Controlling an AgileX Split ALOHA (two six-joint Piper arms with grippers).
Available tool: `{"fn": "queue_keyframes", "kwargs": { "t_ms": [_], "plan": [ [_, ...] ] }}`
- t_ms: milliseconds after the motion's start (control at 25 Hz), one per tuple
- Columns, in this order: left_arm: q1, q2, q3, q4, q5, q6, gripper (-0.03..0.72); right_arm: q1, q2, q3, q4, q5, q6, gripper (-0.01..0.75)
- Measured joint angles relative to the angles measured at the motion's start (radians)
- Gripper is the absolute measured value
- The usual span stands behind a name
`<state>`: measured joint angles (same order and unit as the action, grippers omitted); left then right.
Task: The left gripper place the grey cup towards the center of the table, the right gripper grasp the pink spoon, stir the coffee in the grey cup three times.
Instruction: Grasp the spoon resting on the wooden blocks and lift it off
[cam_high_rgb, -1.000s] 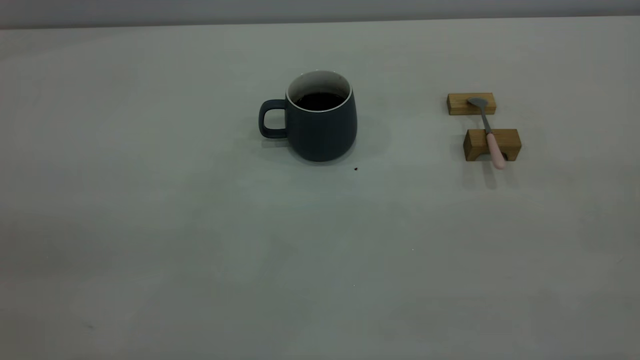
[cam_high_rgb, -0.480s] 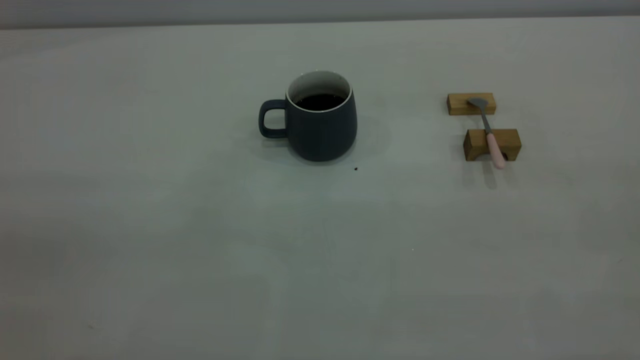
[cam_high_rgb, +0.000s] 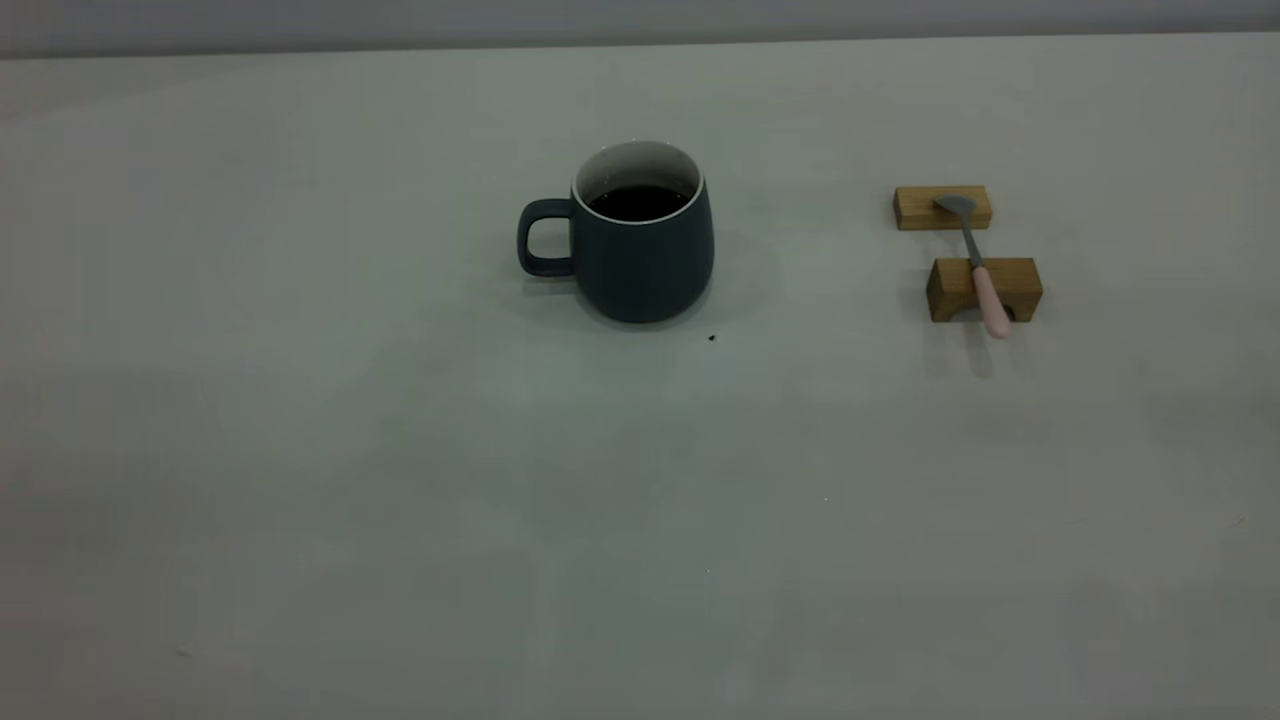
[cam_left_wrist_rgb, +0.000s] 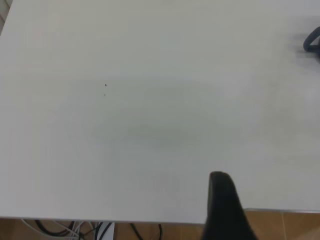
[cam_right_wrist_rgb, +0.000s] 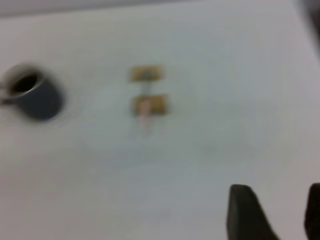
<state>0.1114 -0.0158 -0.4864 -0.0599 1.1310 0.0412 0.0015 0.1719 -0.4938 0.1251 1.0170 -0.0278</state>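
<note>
Pink spoon (cam_high_rgb: 985, 280) across blocks (cam_high_rgb: 983, 288) — apparently ungrasped.

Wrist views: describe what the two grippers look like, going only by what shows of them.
Little of either shows. The left gripper appears only as a plain black upright piece with a rounded tip. The right gripper shows two black tapered fingers with blunt tips, blurred. No cables, markings or wrist housing are visible on either, and the exterior view shows neither arm.
</note>
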Motion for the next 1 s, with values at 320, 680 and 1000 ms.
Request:
{"fn": "queue_keyframes", "kwargs": {
  "t_ms": [320,680,1000],
  "plan": [
    [0.000,0.000,0.000,0.000,0.000,0.000,0.528,0.000,0.501,-0.006,0.309,-0.283,-0.274,0.535],
    [0.000,0.000,0.000,0.000,0.000,0.000,0.528,0.000,1.050,-0.149,0.408,-0.387,-0.431,0.539],
    [0.000,0.000,0.000,0.000,0.000,0.000,0.528,0.056,1.432,-0.326,0.425,-0.428,-0.455,0.538]
  ]
}}
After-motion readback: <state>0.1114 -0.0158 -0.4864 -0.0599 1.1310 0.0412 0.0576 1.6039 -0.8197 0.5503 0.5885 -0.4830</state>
